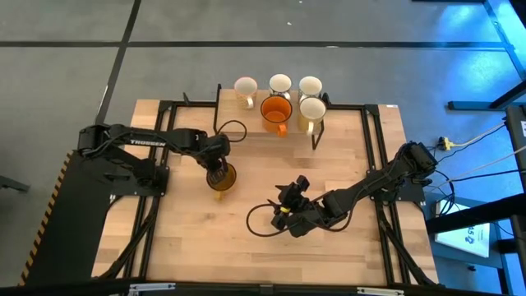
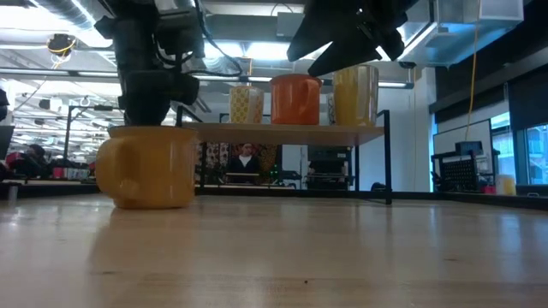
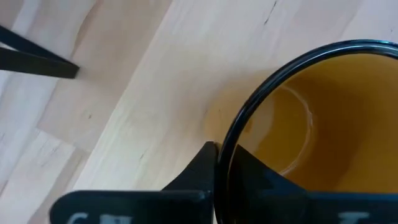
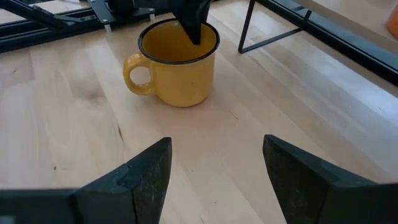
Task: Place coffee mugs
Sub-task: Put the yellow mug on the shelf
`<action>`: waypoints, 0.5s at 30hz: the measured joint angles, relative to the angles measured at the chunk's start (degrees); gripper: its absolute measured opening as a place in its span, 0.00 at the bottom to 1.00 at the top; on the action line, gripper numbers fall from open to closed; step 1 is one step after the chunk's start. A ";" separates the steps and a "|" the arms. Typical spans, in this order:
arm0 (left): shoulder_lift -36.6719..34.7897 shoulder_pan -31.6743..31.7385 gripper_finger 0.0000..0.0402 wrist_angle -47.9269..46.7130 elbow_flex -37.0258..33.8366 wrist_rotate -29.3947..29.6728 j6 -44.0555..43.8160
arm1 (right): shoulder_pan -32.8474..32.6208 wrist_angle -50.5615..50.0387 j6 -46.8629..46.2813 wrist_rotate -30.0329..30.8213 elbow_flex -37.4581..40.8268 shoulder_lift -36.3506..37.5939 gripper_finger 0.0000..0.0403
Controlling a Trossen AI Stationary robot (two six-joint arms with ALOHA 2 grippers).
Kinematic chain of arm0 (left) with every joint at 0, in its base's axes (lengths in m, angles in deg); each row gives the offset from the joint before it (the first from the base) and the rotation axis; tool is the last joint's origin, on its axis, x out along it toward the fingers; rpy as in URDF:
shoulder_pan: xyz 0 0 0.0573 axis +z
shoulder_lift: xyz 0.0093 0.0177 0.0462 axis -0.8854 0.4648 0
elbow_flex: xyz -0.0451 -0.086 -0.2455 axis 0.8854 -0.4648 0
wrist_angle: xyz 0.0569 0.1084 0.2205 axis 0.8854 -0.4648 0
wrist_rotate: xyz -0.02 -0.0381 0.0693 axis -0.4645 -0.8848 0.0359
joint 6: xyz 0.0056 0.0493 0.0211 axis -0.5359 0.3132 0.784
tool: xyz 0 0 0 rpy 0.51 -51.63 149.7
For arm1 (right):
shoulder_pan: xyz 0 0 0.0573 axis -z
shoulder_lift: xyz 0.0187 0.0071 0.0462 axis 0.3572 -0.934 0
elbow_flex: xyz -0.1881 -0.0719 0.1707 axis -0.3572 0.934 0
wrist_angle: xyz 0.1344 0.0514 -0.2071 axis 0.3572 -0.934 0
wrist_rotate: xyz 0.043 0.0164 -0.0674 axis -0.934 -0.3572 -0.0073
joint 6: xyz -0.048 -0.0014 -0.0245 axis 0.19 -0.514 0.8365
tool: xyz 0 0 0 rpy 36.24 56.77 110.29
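From above, the worktop (image 1: 271, 238) carries a rack (image 1: 316, 130) at its far edge with five mugs on it: four white mugs (image 1: 279, 85) and an orange mug (image 1: 276, 111). The level view shows that shelf raised on thin black legs, the room behind visible under it. The yellow mug (image 1: 222, 177) stands alone on the wood, nearer me, to the rack's left. My left hand (image 1: 216, 174) is clenched on its rim; my left wrist view shows one finger (image 3: 199, 177) outside the wall, the other inside. My right hand (image 1: 285, 209) hovers released nearby, facing the mug's handle.
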 joint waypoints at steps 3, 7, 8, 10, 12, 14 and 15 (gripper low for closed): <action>-0.10 -0.29 0.04 -1.85 1.56 0.49 -0.01 | 0.00 -0.08 0.00 0.14 0.00 0.00 0.59; -1.96 -0.98 0.04 -4.53 8.03 0.94 -0.33 | 0.00 -1.13 0.02 0.57 0.00 0.00 0.59; -2.41 -1.00 0.04 -6.29 10.15 1.50 -0.39 | 0.00 -1.33 -0.07 0.57 0.00 0.00 0.59; -2.91 -0.98 0.04 -9.85 14.52 2.73 -0.16 | -0.01 -1.34 -0.82 0.57 0.00 0.00 0.59; -3.33 -0.94 0.04 -11.37 18.66 3.92 -0.08 | -0.02 -1.41 -1.81 0.57 0.00 0.00 0.59; -3.78 -0.87 0.04 -11.24 22.98 5.66 0.12 | 0.00 -1.79 -2.08 0.59 0.00 0.00 0.59; -3.78 -0.60 0.04 -11.45 24.85 6.84 0.14 | 0.00 -1.99 -2.10 0.61 0.00 0.00 0.59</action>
